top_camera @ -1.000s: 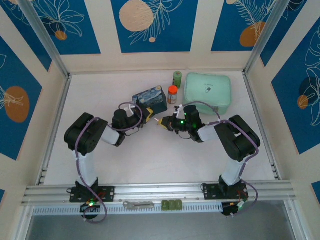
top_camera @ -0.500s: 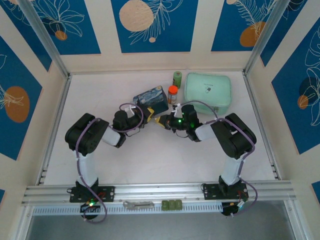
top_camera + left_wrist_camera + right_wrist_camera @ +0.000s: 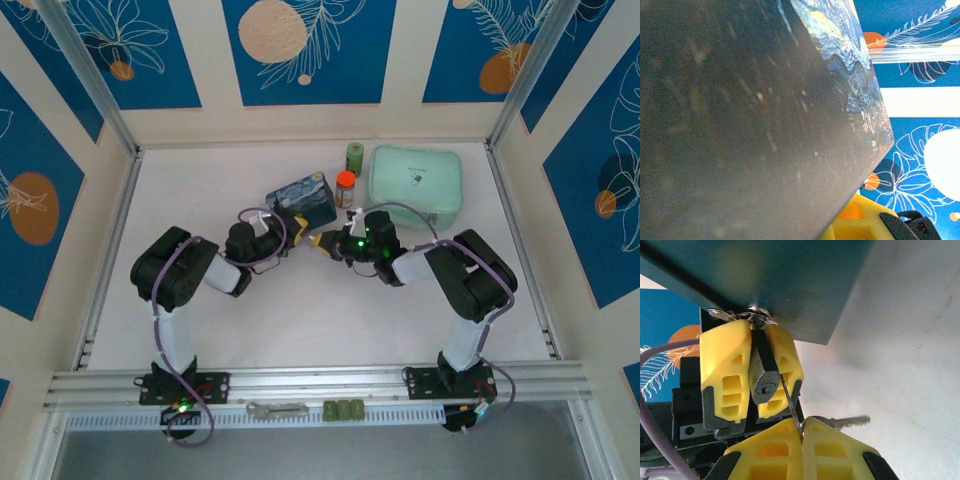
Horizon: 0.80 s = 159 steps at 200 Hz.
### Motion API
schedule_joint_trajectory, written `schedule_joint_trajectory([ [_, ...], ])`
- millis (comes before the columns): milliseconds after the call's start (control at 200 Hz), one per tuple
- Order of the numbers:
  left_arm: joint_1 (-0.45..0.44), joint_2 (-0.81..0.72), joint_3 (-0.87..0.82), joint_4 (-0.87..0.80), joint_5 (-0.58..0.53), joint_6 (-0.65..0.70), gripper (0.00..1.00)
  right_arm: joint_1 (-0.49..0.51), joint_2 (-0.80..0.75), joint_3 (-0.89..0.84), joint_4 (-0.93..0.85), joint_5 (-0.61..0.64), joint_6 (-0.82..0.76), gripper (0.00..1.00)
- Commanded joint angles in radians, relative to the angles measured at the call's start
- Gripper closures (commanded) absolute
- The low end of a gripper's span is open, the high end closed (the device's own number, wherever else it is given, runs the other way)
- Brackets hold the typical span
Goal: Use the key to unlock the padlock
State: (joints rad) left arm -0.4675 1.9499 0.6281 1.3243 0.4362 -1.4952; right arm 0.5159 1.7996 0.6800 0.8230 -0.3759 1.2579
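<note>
I see my right gripper [image 3: 801,432] pinching the key, a second key [image 3: 847,421] jutting out to its right. Just above, the left gripper [image 3: 756,332] clamps the padlock [image 3: 763,375], keyhole facing me, under the box [image 3: 780,275]

padlock [image 3: 764,375]: dark grey metal body, grainy and matt
key [image 3: 847,421]: thin silvery metal with a dull sheen
hasp [image 3: 754,311]: bright, polished metal
painted box [image 3: 790,275]: smooth teal face, matt
left gripper fingers [image 3: 725,365]: yellow moulded plastic, smooth, slightly glossy
right gripper fingers [image 3: 770,452]: same yellow plastic on black plastic bases
table [image 3: 900,340]: off-white and matt, faintly scuffed
</note>
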Motion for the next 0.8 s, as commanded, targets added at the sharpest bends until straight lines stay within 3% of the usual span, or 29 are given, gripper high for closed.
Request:
schedule_joint_trajectory([
  [0,-0.011,0.01,-0.002,0.084,-0.006,-0.005,1.0,0.001,-0.031,-0.028,0.022,0.013,0.0,1.0],
  [390,-0.011,0.009,-0.008,0.084,-0.014,-0.002,1.0,0.004,-0.089,-0.062,0.009,0.026,-0.013,1.0],
  [790,-0.017,0.004,-0.008,0.083,-0.013,-0.005,1.0,0.006,-0.033,-0.025,0.057,0.011,0.005,1.0],
])
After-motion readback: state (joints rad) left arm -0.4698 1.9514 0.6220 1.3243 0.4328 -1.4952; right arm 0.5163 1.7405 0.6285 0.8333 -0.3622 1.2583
